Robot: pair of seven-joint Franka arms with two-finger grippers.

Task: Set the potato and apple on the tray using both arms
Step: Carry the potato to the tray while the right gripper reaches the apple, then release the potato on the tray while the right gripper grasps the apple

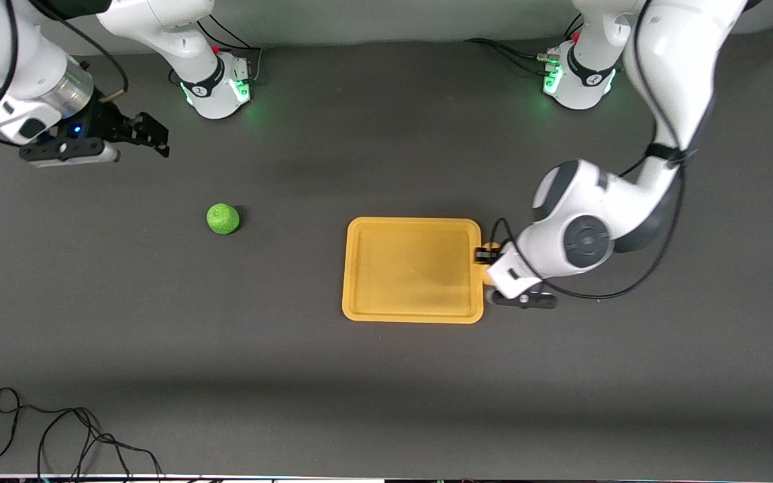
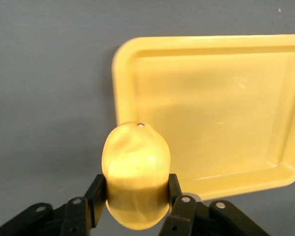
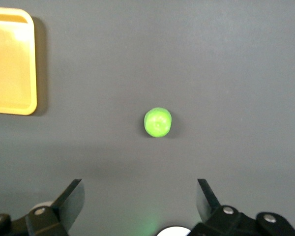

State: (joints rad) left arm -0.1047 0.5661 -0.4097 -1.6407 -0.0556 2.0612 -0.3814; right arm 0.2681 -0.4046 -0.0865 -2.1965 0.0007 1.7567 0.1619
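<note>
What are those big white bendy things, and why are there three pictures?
They are two robot arms at a dark table. One picture looks down from a high camera; the other two come from small cameras on each arm's wrist. An orange-yellow tray lies on the table, with a green apple toward the right arm's end. The left gripper, beside the tray's edge, pinches a yellow potato between its fingers. The right gripper has its fingers open and holds nothing, with the apple in its camera's view.

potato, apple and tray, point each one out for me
potato (image 2: 136,174), left wrist view, middle of its skin between the fingers
apple (image 1: 223,219), front view, centre of the ball
tray (image 1: 413,223), front view, rim nearest the bases
</note>
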